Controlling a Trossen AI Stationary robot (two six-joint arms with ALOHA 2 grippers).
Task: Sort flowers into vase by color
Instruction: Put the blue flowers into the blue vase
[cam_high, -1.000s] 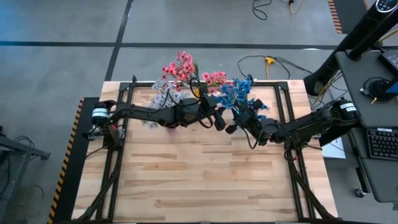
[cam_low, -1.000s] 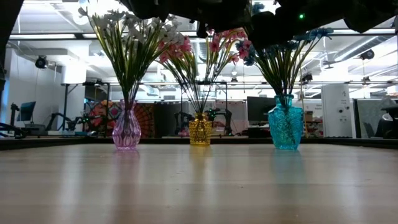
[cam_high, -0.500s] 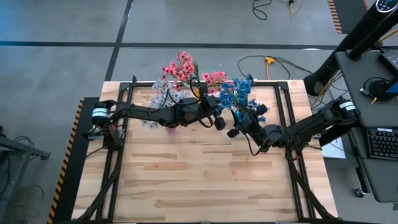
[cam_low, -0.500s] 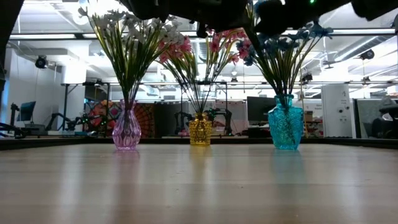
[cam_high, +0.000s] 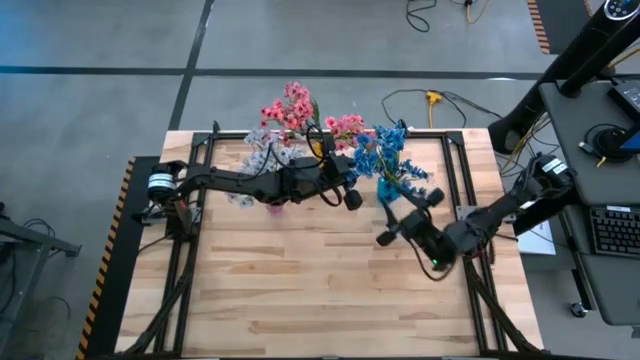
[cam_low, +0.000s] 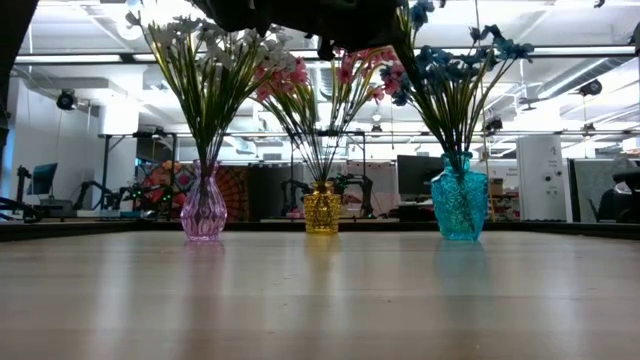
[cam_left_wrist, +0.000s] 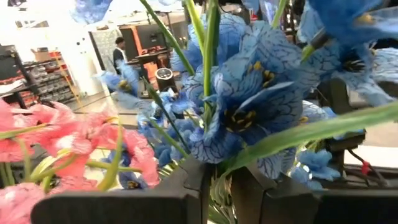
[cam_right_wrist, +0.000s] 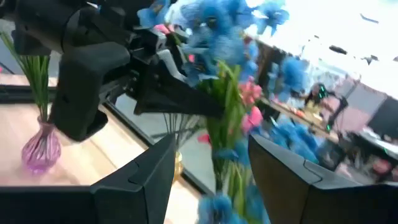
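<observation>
Three vases stand in a row along the far side: a purple vase (cam_low: 203, 210) with white flowers, a yellow vase (cam_low: 322, 208) with pink flowers (cam_high: 290, 108), and a teal vase (cam_low: 459, 200) with blue flowers (cam_high: 385, 155). My left gripper (cam_high: 352, 190) reaches level from the table's left and is shut on a blue flower's stem. The stem's lower end runs down among the others toward the teal vase; whether it stands inside, I cannot tell. My right gripper (cam_high: 405, 215) hangs open nearer the front, clear of the blossoms. My left gripper (cam_left_wrist: 219, 180) pinches one green stem (cam_left_wrist: 225, 171) of a blue flower between its two fingers, just below the blossoms. The fingers come level from the table's left and lie across the stem. The flower stands roughly upright, its blossom (cam_left_wrist: 249, 93) above the fingers.
Black frame rails (cam_high: 455, 180) run along the table's sides and far edge. The wooden tabletop (cam_high: 300, 280) stretches in front of the vases. Beyond the table, the left wrist view shows a person (cam_left_wrist: 118, 50) far off in the room.
My right gripper has opened and let go of the blue flowers. It has swung back toward the table's near right, rising a little and out of the low view's top. The blue blossoms stand a bit higher. My left arm has stayed in place.
</observation>
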